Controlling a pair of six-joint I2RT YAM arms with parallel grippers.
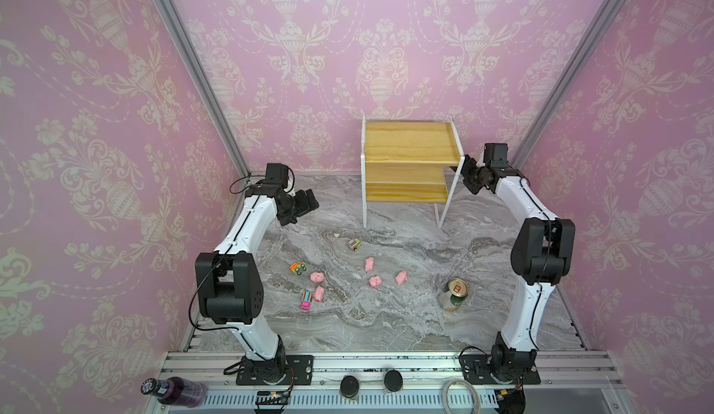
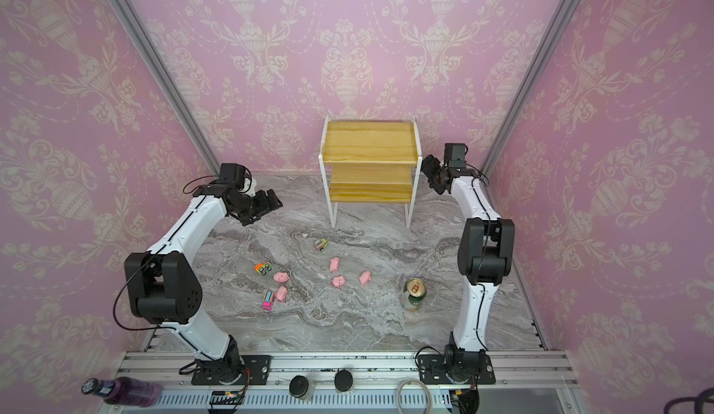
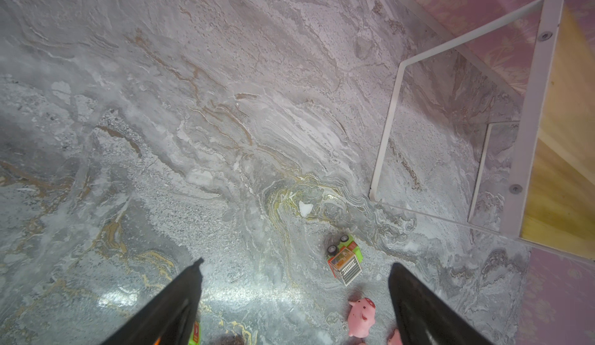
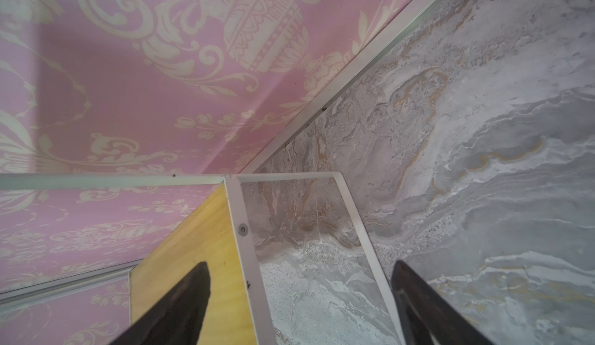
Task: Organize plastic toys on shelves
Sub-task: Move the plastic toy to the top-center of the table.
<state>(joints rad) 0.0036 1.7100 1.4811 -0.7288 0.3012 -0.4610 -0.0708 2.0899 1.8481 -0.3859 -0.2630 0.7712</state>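
The plastic toys lie loose on the marble table in both top views: a brown-green truck [image 1: 353, 244], an orange-green truck [image 1: 298, 268], a pink-blue truck [image 1: 306, 301] and several pink pigs, among them one [image 1: 369, 264] near the middle. The shelves [image 1: 407, 161] stand bare at the back. My left gripper [image 1: 309, 199] hovers open at the back left; in its wrist view [image 3: 297, 262] the brown-green truck [image 3: 345, 259] and a pig [image 3: 361, 317] lie below, untouched. My right gripper [image 1: 469, 172] hangs open by the shelves' right side, over the frame edge [image 4: 244, 247], holding nothing.
A green-gold can [image 1: 456, 294] stands on the table's right, near the right arm. A dark purple bottle [image 1: 174, 391] lies on the front rail at the left. Pink patterned walls close in the back and both sides.
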